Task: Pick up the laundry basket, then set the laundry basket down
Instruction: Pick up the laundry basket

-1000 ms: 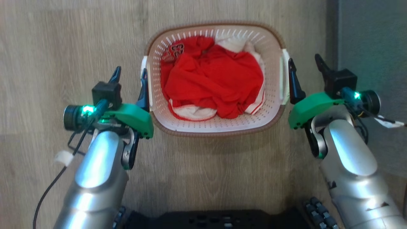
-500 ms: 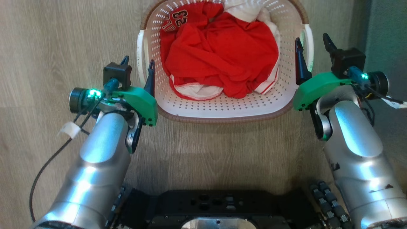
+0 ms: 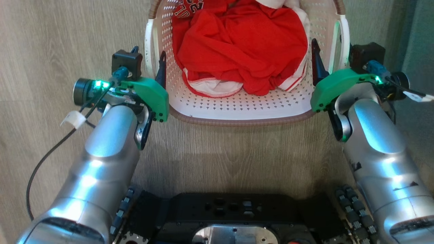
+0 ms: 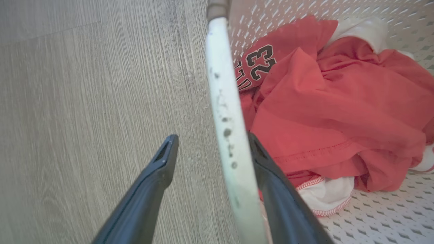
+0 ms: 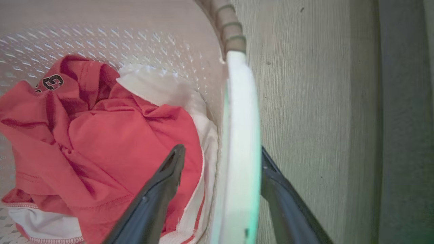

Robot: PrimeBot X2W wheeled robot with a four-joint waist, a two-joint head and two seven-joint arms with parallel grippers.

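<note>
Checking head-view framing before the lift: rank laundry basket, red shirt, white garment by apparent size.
1. laundry basket, top edge cropped.
2. red shirt.
3. white garment, mostly buried, so only its visible part counts.

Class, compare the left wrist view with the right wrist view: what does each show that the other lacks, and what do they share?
Left wrist view: the left gripper open astride the speckled left handle, and the full 23 on the red jersey. Right wrist view: the right gripper open astride the right handle, and a dark grey strip beside the floor. Shared: the laundry basket with its perforated wall, the red jersey, white clothes, wooden floor.
</note>
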